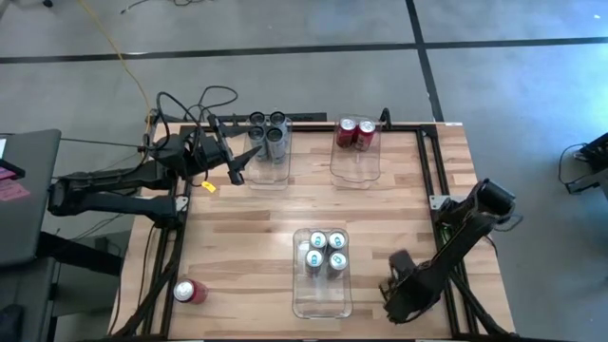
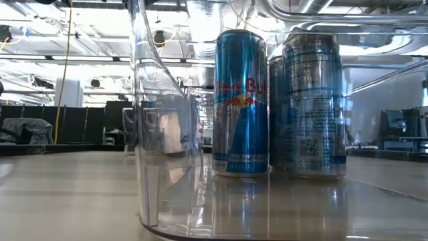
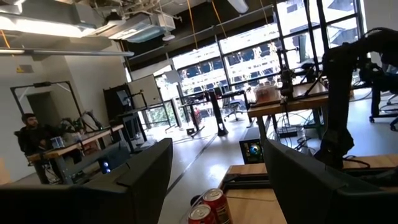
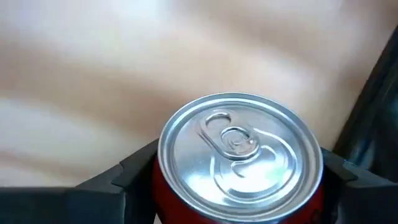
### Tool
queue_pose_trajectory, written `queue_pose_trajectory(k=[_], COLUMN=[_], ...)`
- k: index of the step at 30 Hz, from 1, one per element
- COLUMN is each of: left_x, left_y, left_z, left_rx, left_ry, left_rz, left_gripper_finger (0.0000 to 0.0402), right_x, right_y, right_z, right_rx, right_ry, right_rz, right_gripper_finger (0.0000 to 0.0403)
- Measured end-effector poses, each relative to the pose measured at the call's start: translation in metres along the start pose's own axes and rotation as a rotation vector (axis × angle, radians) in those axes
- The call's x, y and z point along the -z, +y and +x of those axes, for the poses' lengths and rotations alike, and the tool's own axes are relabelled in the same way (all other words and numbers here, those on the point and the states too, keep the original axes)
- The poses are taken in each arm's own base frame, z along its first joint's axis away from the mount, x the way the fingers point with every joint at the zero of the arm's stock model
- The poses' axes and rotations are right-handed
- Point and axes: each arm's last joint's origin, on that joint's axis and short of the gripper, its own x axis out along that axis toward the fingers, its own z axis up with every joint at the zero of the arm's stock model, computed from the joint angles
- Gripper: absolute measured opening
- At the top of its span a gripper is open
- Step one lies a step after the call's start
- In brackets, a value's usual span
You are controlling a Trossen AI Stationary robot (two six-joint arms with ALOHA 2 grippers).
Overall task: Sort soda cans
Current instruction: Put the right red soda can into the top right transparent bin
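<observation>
Wooden table (image 1: 247,237) carries three clear bins. We see right hand (image 4: 236,180) at table's near right corner, fingers flanking upright red can (image 4: 239,158), clamped on it. Left hand (image 1: 236,174) at far left edge, open, empty. Another red can (image 1: 188,291) lies near left corner.

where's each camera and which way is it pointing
High: overhead, straight down on table; both arms show.
Low: table level, through bin at blue cans; no robot.
Left wrist: on left arm, past left claw over red cans into room.
Right wrist: on right arm, down at red can, right claw around it.
Shared: high and low show blue cans.
</observation>
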Motion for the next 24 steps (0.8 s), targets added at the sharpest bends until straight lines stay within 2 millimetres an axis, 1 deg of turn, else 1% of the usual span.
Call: queue_pose_trajectory(k=[4, 7, 10, 14, 16, 19, 21, 24], left_x=[0.0, 0.0, 0.001, 0.001, 0.001, 0.001, 0.001, 0.003], left_y=[0.0, 0.0, 0.0, 0.0, 0.0, 0.0, 0.0, -0.001], left_z=[0.0, 0.0, 0.0, 0.0, 0.0, 0.0, 0.0, 0.0], left_rx=[-0.001, 0.001, 0.002, 0.002, 0.004, 0.003, 0.003, 0.008], left_ry=[-0.001, 0.003, 0.005, 0.007, 0.011, 0.012, 0.013, 0.032], left_rz=[0.0, 0.0, 0.015, 0.027, 0.036, 0.046, 0.041, 0.044], left_gripper_finger=[0.0249, 0.0249, 0.0249, 0.0249, 0.0249, 0.0249, 0.0249, 0.0249], right_x=[-0.022, -0.039, -0.061, -0.095, -0.111, -0.138, -0.157, -0.183], right_y=[-0.024, -0.041, -0.045, -0.045, -0.044, -0.049, -0.053, -0.056], right_z=[-0.042, -0.059, -0.065, -0.072, -0.074, -0.083, -0.088, -0.09], right_rx=[-0.139, -0.199, -0.275, -0.267, -0.251, -0.238, -0.199, -0.105], right_ry=[-0.326, -0.516, -0.623, -0.795, -0.884, -1.071, -1.183, -1.24], right_rz=[0.137, 0.181, 0.18, 0.155, 0.149, 0.173, 0.19, 0.22], right_gripper_finger=[0.0293, 0.0293, 0.0293, 0.0293, 0.0293, 0.0293, 0.0293, 0.0293])
